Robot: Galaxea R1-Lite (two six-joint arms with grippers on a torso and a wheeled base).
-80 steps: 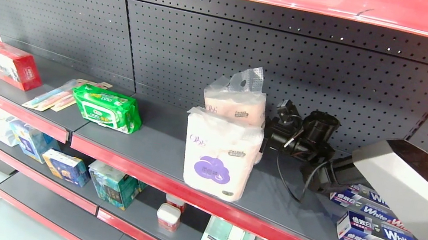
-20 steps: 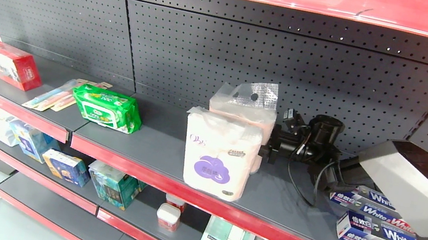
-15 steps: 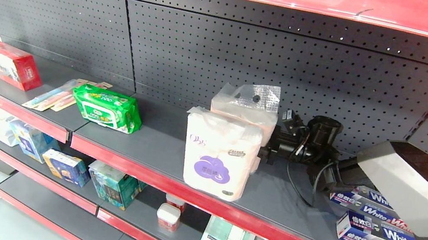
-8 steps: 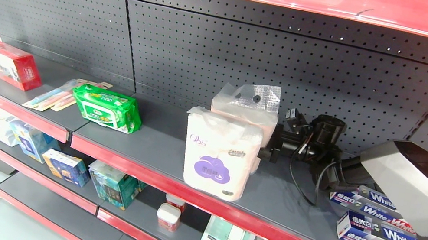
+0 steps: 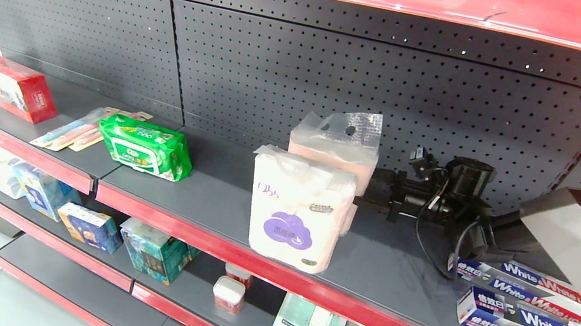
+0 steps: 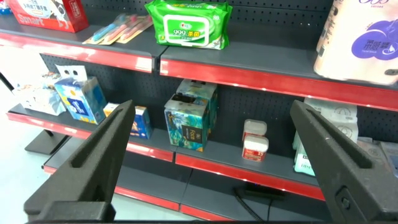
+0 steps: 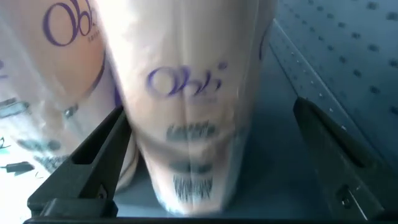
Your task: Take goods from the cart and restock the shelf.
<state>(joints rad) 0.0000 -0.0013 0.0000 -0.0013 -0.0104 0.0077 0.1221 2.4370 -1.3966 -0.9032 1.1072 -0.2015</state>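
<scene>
On the shelf (image 5: pixel 212 197), right tool (image 5: pixel 377 197) faces purple-lettered pack (image 7: pixel 186 93).

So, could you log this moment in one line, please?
right gripper open at pink tissue pack | pack upright on shelf behind white pack | left gripper open

This is a shop, a self-service aisle for household and toiletry goods. A long metal shelf (image 5: pixel 212 197) runs in tiers, each tier fronted by a red edge strip (image 5: pixel 304 286) and backed by a dark perforated panel (image 5: pixel 341 76) (the kind that takes hooks). Packaged stock stands facing outward: a wrapped pack of toilet rolls (image 5: pixel 296 218), a green pack of wipes (image 5: pixel 145 147), carded toothbrushes (image 5: pixel 75 128), stacked toothpaste cartons (image 5: pixel 526 318) and a red box (image 5: pixel 14 87). The tier below carries printed boxes (image 5: pixel 91 226) and small jars (image 5: pixel 228 294).
</scene>
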